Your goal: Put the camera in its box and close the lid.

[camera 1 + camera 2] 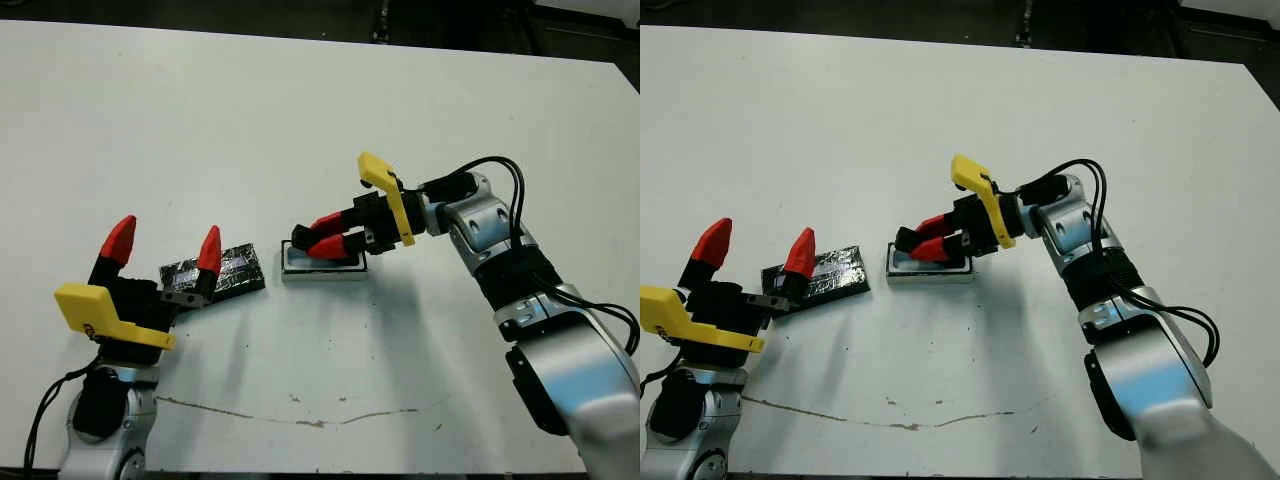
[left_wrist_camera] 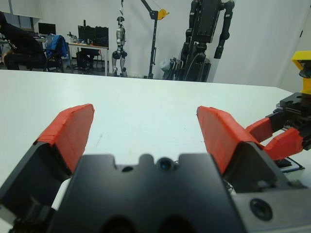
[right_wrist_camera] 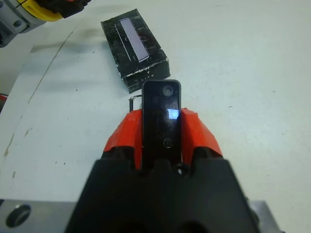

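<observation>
The box (image 1: 322,265) sits near the middle of the white worktop (image 1: 300,120), a shallow tray with pale walls and a dark rim, and it serves here as the landmark. The right gripper (image 1: 322,238) hangs directly over the box, reaching in from the box's right side, its two red-tipped fingers (image 1: 327,222) closed narrowly on the camera (image 3: 162,121). In the right wrist view the camera is a slim black bar clamped between the two red tips, one end sticking out past them, with a small bluish-white patch glowing on its face. From the head views the camera's dark end shows just above the left part of the box; whether it touches the tray's floor or walls cannot be told.

The lid (image 1: 222,272) lies flat on the worktop just to the left of the box, apart from it, black and crinkled with silvery speckles; the right wrist view shows a pale stripe along its top. The left gripper (image 1: 165,250) stands to the left of the box, beyond the lid, with its fingers (image 1: 118,240) spread wide and empty. One red tip overlaps the lid's left end in the head views; contact cannot be judged
</observation>
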Robot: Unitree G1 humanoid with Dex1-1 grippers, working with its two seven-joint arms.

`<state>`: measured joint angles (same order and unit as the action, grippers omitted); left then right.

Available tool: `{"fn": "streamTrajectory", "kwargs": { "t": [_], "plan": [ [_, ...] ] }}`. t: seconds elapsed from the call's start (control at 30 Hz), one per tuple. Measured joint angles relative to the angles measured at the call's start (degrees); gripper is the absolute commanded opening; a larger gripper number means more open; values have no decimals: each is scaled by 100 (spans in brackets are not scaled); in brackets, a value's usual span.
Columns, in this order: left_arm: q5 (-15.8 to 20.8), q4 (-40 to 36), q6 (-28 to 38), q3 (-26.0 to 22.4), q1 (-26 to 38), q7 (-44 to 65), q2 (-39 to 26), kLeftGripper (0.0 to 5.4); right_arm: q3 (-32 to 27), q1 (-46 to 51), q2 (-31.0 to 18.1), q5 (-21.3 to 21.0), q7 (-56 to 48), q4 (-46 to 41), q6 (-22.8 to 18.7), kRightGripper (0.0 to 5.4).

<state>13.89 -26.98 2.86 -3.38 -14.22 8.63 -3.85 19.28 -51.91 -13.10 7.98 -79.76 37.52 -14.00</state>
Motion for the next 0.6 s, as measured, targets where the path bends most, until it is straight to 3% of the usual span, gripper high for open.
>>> {"fn": "streamTrajectory", "kwargs": {
  "t": [0.6],
  "plan": [
    [-82, 72, 18, 2, 46, -48, 80, 540, 28, 29, -54, -224, -48, -106, 208, 168]
  ]
}}
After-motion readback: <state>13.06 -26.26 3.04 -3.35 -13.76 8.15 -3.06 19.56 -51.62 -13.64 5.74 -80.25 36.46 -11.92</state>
